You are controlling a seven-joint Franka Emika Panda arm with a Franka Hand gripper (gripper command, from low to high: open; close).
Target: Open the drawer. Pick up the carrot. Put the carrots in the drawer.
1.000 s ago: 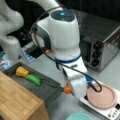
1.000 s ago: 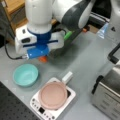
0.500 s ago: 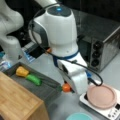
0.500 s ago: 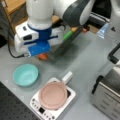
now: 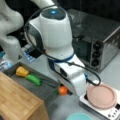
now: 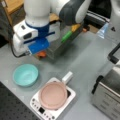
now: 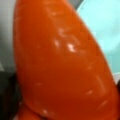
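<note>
The drawer (image 5: 44,91) stands pulled open under the wooden-topped cabinet; in both front views its grey front (image 6: 58,47) faces the table. The orange carrot (image 5: 63,90) hangs at the drawer's front edge, under the white wrist. My gripper (image 5: 66,92) is shut on it; the fingers are mostly hidden by the wrist body. Seen from the opposite side in a front view, the carrot (image 6: 42,54) peeks out below the blue part of my gripper (image 6: 40,51), beside the drawer front. In the wrist view the carrot (image 7: 62,65) fills nearly the whole frame.
A yellow item (image 5: 22,71) and a green item (image 5: 34,79) lie in the drawer. A pink pan (image 5: 101,96) rests on a white induction cooker. A teal bowl (image 6: 25,74) sits on the table. The silver toaster oven (image 5: 100,42) stands behind.
My gripper has carried the carrot a little toward the drawer's front edge. Nothing else has moved.
</note>
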